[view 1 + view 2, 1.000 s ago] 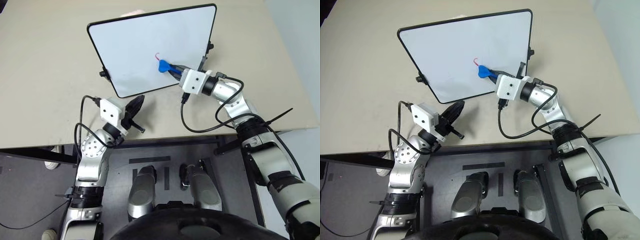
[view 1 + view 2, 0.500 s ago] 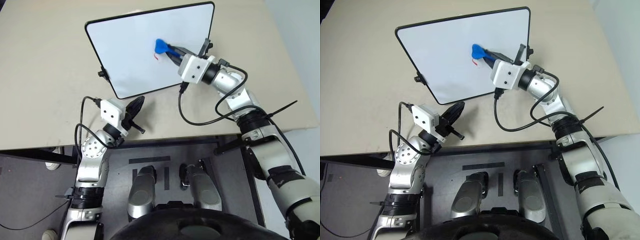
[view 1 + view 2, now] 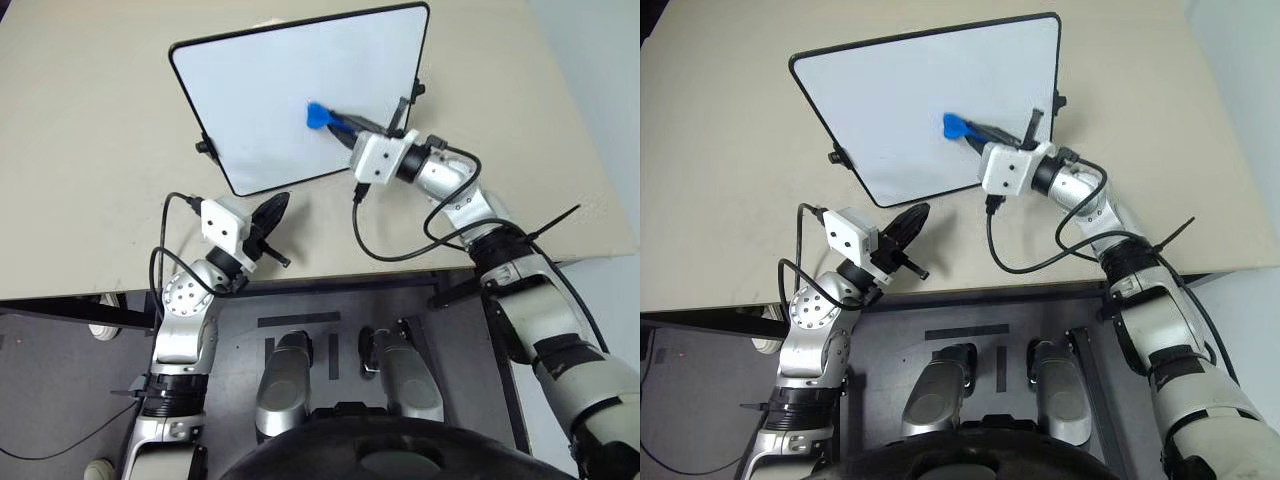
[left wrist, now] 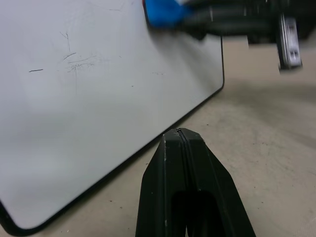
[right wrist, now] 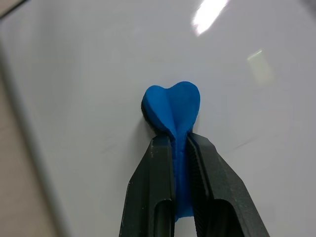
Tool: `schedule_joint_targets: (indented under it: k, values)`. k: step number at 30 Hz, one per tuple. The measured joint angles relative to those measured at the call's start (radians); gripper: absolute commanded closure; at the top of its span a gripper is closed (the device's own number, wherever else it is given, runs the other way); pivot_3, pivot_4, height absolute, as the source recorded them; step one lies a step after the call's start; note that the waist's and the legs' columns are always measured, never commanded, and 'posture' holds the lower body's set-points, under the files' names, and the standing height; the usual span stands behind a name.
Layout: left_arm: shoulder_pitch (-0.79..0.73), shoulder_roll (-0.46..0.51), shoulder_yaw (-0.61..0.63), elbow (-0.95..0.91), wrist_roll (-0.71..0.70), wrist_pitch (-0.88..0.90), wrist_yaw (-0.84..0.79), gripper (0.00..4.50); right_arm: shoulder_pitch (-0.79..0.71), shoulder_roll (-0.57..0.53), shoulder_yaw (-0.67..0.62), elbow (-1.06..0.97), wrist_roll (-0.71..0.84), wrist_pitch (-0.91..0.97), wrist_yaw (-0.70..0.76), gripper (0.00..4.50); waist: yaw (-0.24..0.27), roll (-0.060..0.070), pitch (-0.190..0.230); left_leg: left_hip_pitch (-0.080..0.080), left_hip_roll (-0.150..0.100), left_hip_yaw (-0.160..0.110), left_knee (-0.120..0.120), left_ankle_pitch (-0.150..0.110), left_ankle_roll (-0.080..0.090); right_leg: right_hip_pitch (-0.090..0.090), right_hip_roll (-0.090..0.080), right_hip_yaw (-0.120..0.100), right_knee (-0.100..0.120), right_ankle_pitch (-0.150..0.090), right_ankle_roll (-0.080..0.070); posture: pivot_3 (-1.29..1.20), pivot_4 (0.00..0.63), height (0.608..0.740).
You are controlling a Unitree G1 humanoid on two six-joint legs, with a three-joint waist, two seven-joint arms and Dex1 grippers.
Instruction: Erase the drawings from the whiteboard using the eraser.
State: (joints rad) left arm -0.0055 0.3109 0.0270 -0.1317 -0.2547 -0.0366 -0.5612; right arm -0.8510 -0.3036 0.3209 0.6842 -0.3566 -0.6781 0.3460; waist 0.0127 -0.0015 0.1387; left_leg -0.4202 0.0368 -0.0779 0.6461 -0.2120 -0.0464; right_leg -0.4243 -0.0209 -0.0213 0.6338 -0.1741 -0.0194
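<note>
the left gripper (image 3: 272, 214) sits nearest, low over the beige table (image 3: 90, 150), just off the near edge of the whiteboard (image 3: 260, 100). in the left wrist view its two black fingers (image 4: 173, 197) are pressed together along a thin seam with nothing between them, and they point toward the board's near edge without touching it. a black cable (image 3: 165, 245) loops from its white wrist block back toward the arm.

farther out, the right gripper (image 3: 338, 122) reaches in from the right and lies over the board's surface. its fingers (image 5: 160, 187) are clamped on the eraser (image 5: 173, 106), a small bright blue piece; the narrow middle is pinched between the pads and the flared, heart-shaped end sticks out past the tips. that blue end rests against the white surface, a little right of the board's middle, with a dark shadow tight under it. another black cable (image 3: 385, 245) hangs from this wrist and curves over the table edge.

the whiteboard is propped at a tilt on the table, its thin black frame and rounded corners showing, with small black knobs on the left side (image 3: 203, 147) and on the right side (image 3: 418, 88). no red mark is visible around the eraser; whether one lies beneath it cannot be told. faint thin grey scratches (image 4: 74, 59) mark the board in the left wrist view.
</note>
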Motion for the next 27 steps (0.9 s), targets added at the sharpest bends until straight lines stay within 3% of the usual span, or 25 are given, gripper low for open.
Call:
schedule_joint_targets:
  k: [17,27]
  values:
    - [-0.011,0.0,0.0,0.0,0.0,0.0,-0.001,4.5,0.068,-0.014,0.054,0.038,-0.061,0.003,0.008,4.31,0.0,0.0,0.0,0.0,0.0,0.0,0.0,-0.001,-0.002,0.0,0.0,0.0,0.0,0.0,0.0,0.0,0.15,0.74]
    - [-0.011,-0.003,-0.001,0.0,0.0,0.0,-0.001,4.5,0.021,-0.035,0.028,0.026,-0.07,0.012,-0.087,4.31,0.0,0.0,0.0,0.0,0.0,0.0,0.0,-0.001,-0.001,0.0,0.0,0.0,0.001,0.002,-0.001,0.0,0.15,0.74]
